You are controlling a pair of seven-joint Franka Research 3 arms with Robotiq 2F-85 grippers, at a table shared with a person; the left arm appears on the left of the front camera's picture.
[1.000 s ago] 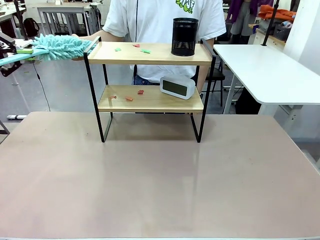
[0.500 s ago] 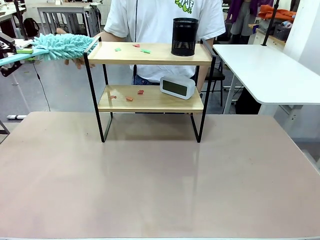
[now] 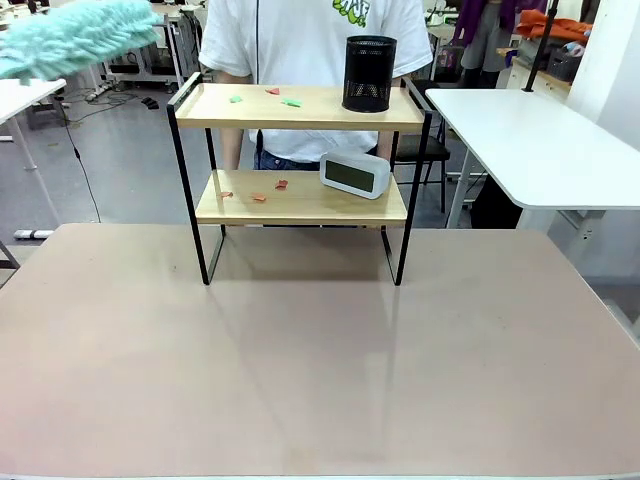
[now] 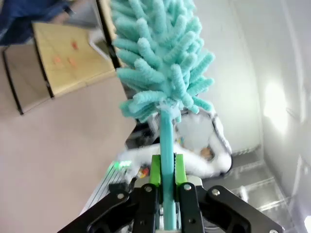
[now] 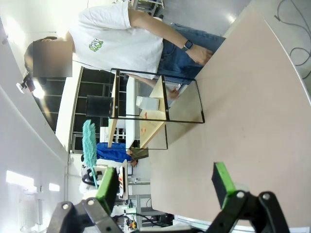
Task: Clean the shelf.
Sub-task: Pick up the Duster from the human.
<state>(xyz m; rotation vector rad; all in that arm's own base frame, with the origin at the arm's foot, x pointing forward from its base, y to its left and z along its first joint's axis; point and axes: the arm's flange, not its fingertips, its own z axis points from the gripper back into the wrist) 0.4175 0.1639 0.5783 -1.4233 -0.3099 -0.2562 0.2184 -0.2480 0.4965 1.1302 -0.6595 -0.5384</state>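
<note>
Up at the far left, the left gripper pinches the handle of a teal duster. The shelf stands mid-table toward the far edge, its long axis running left to right and its open front facing near. The right gripper is spread wide.

The left gripper is black with green pads and silver screws. The right gripper looks the same. The person wears a white T-shirt with green print.
</note>
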